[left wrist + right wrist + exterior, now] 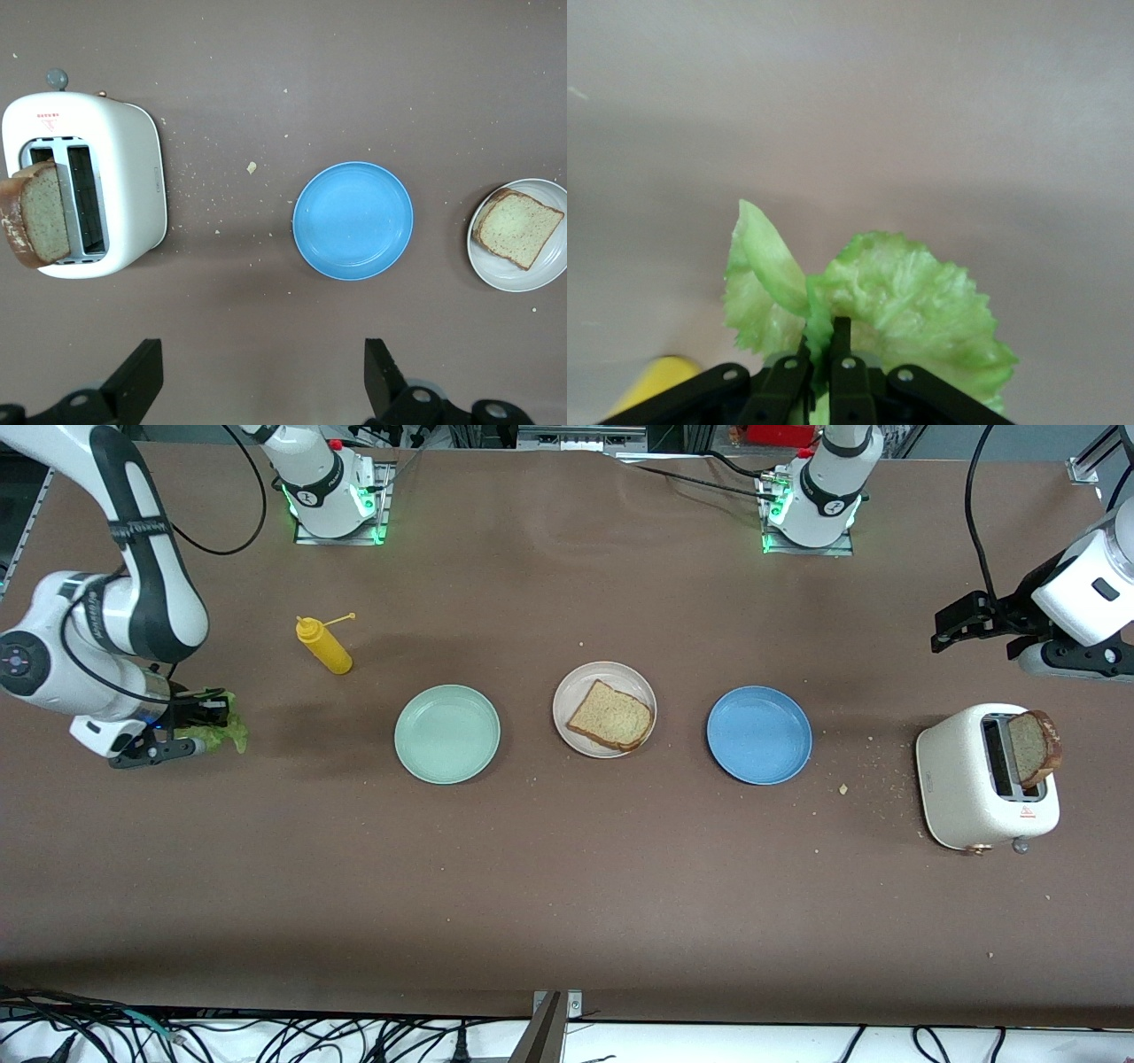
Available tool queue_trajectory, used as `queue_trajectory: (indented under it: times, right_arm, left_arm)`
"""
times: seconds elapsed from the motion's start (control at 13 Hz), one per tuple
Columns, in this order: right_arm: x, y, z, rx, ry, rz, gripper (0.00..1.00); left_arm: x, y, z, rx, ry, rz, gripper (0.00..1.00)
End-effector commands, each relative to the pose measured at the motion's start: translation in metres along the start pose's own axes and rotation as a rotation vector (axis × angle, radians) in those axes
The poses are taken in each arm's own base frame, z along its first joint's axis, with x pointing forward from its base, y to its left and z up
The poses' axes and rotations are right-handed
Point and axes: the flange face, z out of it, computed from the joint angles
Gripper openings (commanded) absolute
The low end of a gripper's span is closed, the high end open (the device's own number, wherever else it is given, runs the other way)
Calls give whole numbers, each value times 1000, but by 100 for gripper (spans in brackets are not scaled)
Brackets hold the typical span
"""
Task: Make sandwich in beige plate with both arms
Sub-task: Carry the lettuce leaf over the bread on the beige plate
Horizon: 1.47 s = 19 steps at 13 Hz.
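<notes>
Front view, and the landmark is the round pale beige plate (605, 708) at mid-table, one slice of brown wholemeal bread (610, 716) already lying on it. From it toward the left arm's end sit a round blue plate (759, 734) and then the white two-slot toaster (985, 776), a second brown slice (1035, 747) standing up out of its slot. The toaster carries a small red triangle mark with tiny print too small to read; no other writing shows.

Toward the right arm's end from the beige plate lie a round mint-green plate (447, 733) and a yellow squeeze bottle (324, 646) on its side. At the table's end on that side, the right gripper (822, 347) is down low, fingers pinched shut on the ruffled green lettuce leaf (908, 305).

The left gripper (264, 376) waits above the table near the toaster, jaws spread wide, holding nothing.

My read: lettuce goes next. Lift it straight, carry it over the green plate, centre it on the bread, release low so the leaf stays flat.
</notes>
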Motion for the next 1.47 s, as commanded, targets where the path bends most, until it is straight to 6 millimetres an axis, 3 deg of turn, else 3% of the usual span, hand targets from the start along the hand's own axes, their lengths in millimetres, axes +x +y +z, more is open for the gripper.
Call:
queue_trajectory:
  times: [0.0,0.15,0.31,0.46,0.69,0.85,1.08,1.23,1.39]
  right_arm:
    - [10,-51,-46,14,-15,110,0]
    - [16,-111,-76,114,-13,216,0]
    - [18,-167,-93,158,-13,320,0]
    - [13,-226,-100,209,-25,443,0]
    - [13,-294,-102,295,-5,587,0]
    - [14,-342,-87,323,-6,680,0]
    - [7,-434,-50,391,-7,810,0]
    - [2,-476,-17,426,-33,891,0]
    - [-3,-507,13,453,-52,949,0]
  left_arm:
    - [-4,0,-5,-22,3,3,100]
    - [-4,0,-5,-22,3,3,100]
    - [-4,0,-5,-22,3,3,100]
    - [-4,-1,-4,-20,1,2,100]
    - [-4,-1,-4,-20,1,2,100]
    - [-4,-1,-4,-20,0,2,100]
    - [-4,-1,-4,-19,1,1,100]
    - [-4,-1,-4,-20,0,1,100]
    - [-2,-1,-2,-18,-2,1,100]
